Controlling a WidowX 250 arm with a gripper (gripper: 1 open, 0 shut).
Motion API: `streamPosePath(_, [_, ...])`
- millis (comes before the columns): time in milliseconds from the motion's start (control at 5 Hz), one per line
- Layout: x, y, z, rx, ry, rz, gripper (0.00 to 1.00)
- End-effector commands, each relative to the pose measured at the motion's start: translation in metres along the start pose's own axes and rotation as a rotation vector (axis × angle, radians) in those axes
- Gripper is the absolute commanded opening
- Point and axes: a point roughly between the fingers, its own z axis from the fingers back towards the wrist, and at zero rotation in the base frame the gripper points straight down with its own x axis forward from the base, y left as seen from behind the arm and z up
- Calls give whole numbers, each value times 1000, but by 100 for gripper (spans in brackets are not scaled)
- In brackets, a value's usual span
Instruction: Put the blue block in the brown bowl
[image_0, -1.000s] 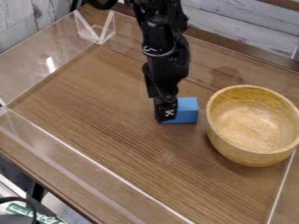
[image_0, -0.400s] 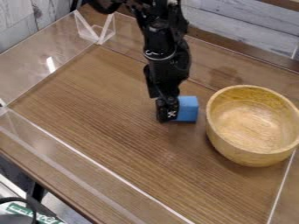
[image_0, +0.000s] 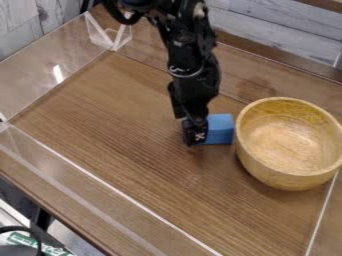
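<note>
The blue block (image_0: 219, 127) lies on the wooden table just left of the brown bowl (image_0: 289, 178), nearly touching its rim. My gripper (image_0: 198, 131) hangs straight down from the black arm and is low over the block's left end. Its dark fingers (image_0: 195, 130) hide that end of the block. The jaws look open around the block, and the block rests on the table. The bowl stands upright with nothing inside it.
Clear plastic walls (image_0: 107, 35) border the table (image_0: 107, 130) at the back left and along the left and front edges. The arm (image_0: 187, 45) reaches in from the back.
The gripper has shifted slightly right toward the bowl, and the blue block now sits a little nearer the bowl's rim. The jaws stayed open.
</note>
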Motion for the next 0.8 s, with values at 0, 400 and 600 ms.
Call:
streamPosePath(0, [8, 5, 3, 27, -38, -2, 100])
streamPosePath(400, [7, 8, 6, 21, -23, 10, 0])
streamPosePath(600, [5, 9, 11, 13, -1, 18, 0])
